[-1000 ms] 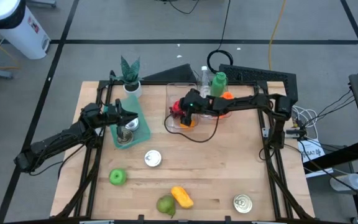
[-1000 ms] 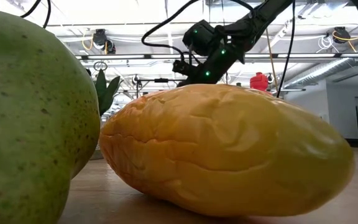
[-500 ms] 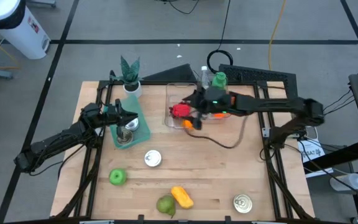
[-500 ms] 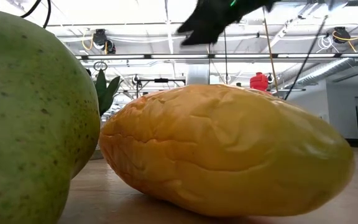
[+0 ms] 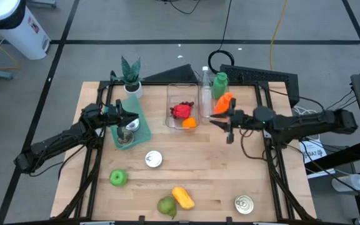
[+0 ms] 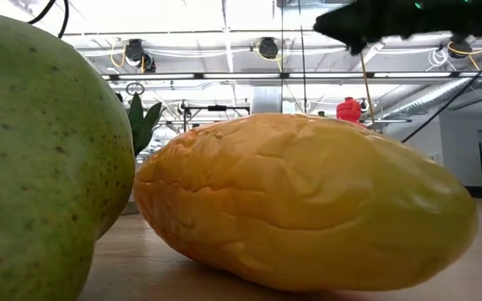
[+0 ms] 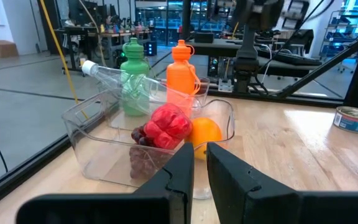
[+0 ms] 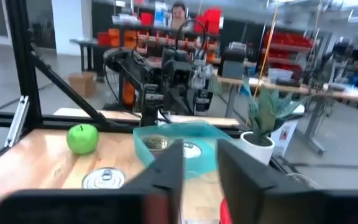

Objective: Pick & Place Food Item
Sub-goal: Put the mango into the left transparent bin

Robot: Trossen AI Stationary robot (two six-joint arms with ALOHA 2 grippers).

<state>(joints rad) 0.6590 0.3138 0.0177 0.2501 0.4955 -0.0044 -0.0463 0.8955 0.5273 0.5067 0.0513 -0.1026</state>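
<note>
A clear plastic container (image 5: 172, 94) stands at the table's far middle, with a red food item (image 5: 181, 111) and an orange (image 5: 190, 123) lying inside; the left wrist view shows the red item (image 7: 166, 124) resting on dark grapes. My right gripper (image 5: 217, 120) hovers to the right of the container, pointing level toward the table's left, its fingers a little apart with nothing between them (image 8: 199, 152). My left gripper (image 5: 132, 117) waits nearly shut over a teal tray (image 5: 141, 128) at the left, its fingertips (image 7: 201, 152) empty.
Green (image 5: 220, 81), orange (image 5: 224, 101) and clear (image 5: 205, 78) bottles stand just behind my right gripper. A potted plant (image 5: 130, 75) is at the far left. Nearer lie a tin (image 5: 154, 159), a green apple (image 5: 118, 178), a green fruit (image 5: 167, 205), a yellow fruit (image 5: 182, 197) and a can (image 5: 244, 204).
My right gripper has drawn back out of the clear container toward the table's right edge, rising and tipping from a downward slant to level. The red food item and the orange have stayed in the container.
</note>
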